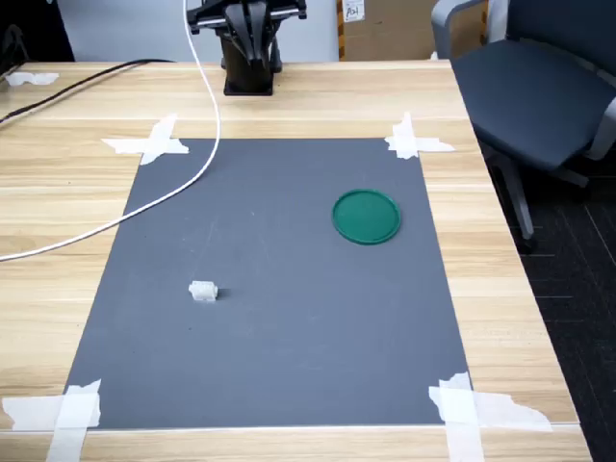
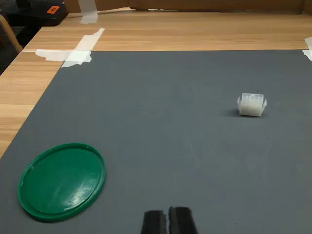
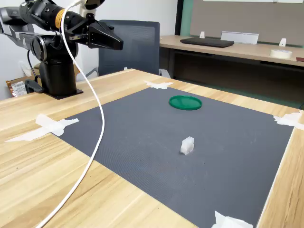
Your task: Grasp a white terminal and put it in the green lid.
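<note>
On the grey mat: terminal lies alone, well apart from lid | gripper closed, empty, raised by the arm base, away from both

White terminal: 1, on the mat ahead of the gripper
Green lid: 1, nearer the gripper than the terminal and off to its other side
Grey mat: 1
White tape patches at the mat corners: 4
White cable: 1
Office chair: 1
Gripper: 1
</note>
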